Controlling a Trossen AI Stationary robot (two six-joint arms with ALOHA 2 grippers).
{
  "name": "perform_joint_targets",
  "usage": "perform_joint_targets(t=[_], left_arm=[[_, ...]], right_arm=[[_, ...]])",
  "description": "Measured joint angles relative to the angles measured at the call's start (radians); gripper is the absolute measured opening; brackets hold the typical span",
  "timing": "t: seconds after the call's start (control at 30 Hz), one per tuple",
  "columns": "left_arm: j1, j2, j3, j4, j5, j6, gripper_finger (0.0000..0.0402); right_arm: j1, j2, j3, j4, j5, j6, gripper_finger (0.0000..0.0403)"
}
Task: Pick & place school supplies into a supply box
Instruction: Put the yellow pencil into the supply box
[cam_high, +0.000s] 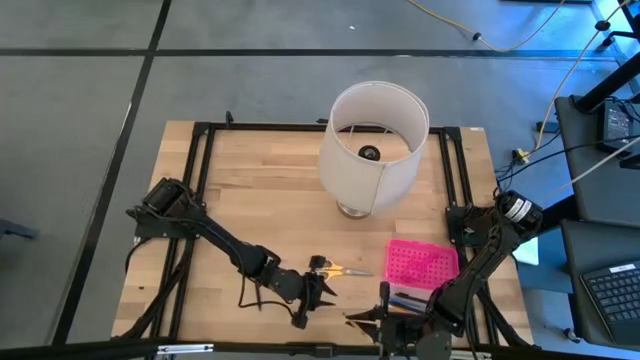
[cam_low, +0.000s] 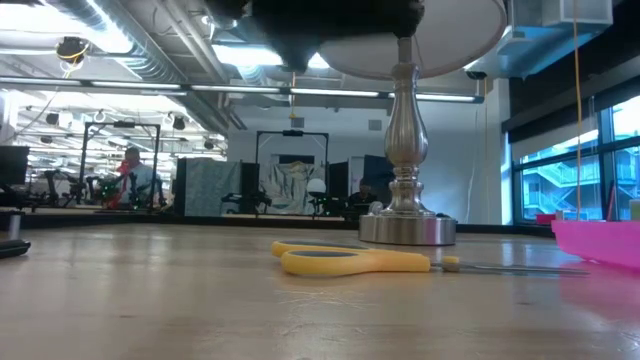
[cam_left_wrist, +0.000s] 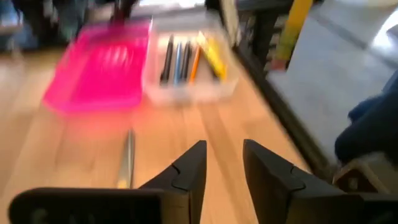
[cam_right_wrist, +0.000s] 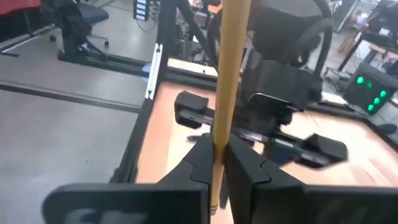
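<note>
The supply box lies at the near right: its pink dotted lid (cam_high: 421, 262) is open beside the clear base (cam_left_wrist: 186, 68), which holds several pens and pencils. Yellow-handled scissors (cam_low: 350, 262) lie flat on the table left of the lid. My left gripper (cam_left_wrist: 224, 155) hovers open just near-side of the scissors (cam_high: 340, 269), nothing between its fingers. My right gripper (cam_right_wrist: 219, 149) is at the near edge beside the base, shut on a wooden pencil (cam_right_wrist: 227, 74). My right gripper pinches the pencil between its two fingers, close to one end (cam_right_wrist: 216, 168). The fingers come roughly level from the table's right and lie across the pencil. Its long part (cam_right_wrist: 231, 50) sticks out past the fingers, clear of the table.
A lamp with a big white shade (cam_high: 372, 148) stands mid-table behind the box; its metal foot (cam_low: 407, 228) is just beyond the scissors. Black frame rails (cam_high: 200, 200) run along the table's sides. Bare wood (cam_high: 260, 210) lies left of the lamp.
</note>
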Motion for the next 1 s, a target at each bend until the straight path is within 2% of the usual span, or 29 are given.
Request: perform_joint_targets(t=[0.17, 0.4, 0.5, 0.67, 0.83, 1.0], left_arm=[[0.000, -0.032, 0.000, -0.192, -0.005, -0.135, 0.0110], [0.000, -0.044, -0.001, -0.335, -0.001, -0.296, 0.0107], [-0.001, -0.044, -0.001, -0.354, 0.031, -0.331, 0.0106], [-0.001, -0.044, -0.001, -0.364, 0.120, -0.392, 0.0110], [-0.001, -0.044, -0.001, -0.385, 0.187, -0.469, 0.0110], [-0.001, -0.044, 0.000, -0.455, 0.234, -0.544, 0.0106]], right_arm=[[0.012, 0.000, 0.000, -0.164, -0.028, 0.188, 0.0026], [0.020, -0.043, 0.000, -0.669, -0.341, 0.812, 0.0027], [0.019, -0.057, 0.000, -0.836, -0.471, 0.988, 0.0027], [0.019, -0.072, 0.000, -0.944, -0.711, 1.124, 0.0031], [0.019, -0.073, -0.007, -0.971, -0.896, 1.222, 0.0029], [0.019, -0.072, -0.029, -1.068, -0.970, 1.298, 0.0029]])
